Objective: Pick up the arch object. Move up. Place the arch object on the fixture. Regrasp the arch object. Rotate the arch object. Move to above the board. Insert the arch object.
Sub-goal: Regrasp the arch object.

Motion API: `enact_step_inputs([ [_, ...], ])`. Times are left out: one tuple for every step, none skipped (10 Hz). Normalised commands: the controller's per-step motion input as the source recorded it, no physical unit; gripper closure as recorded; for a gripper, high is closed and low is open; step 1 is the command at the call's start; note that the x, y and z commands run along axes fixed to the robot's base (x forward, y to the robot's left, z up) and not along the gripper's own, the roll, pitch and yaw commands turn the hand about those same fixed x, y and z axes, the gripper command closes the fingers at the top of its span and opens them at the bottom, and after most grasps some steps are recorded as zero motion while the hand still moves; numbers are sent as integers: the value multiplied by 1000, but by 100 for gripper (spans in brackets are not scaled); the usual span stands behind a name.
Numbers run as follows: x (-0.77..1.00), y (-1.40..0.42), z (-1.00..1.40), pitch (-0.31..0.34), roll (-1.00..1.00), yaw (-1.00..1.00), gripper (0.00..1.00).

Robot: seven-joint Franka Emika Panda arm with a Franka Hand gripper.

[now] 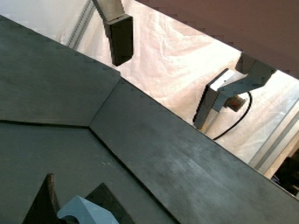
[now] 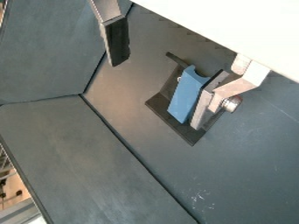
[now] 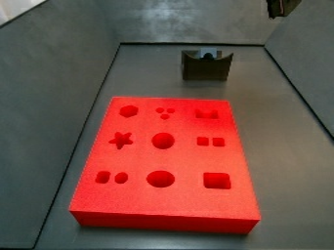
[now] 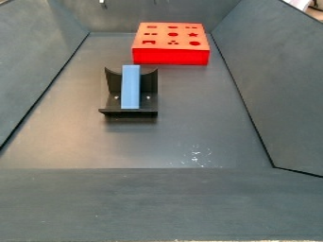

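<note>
With the arch object (image 4: 130, 86) resting in the fixture (image 4: 130, 106), the end effector (image 2: 173, 59) is hovering above, fingers spread and empty, awaiting the regrasp descent.

light: even, bright | shadows: soft | glare: white backdrop blown out | focus: slightly soft, grainy

So the whole workspace is a dark grey bin: flat matte floor (image 4: 177, 142) with sloped side walls (image 4: 38, 85) rising around it. Beyond the rim in a wrist view there's crinkly white sheeting (image 1: 176, 52) and a pale metal frame post (image 1: 77, 26). Lighting's soft and even.
</note>
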Motion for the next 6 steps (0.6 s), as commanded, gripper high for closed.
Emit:
enact_step_inputs([
  [196, -50, -28, 26, 185, 143, 0],
  [195, -49, -28, 28, 183, 131, 0],
  [190, -48, -31, 34, 178, 119, 0],
  [188, -47, -32, 38, 175, 114, 0],
  [182, -48, -34, 45, 168, 110, 0],
  [178, -49, -34, 49, 164, 110, 0],
])
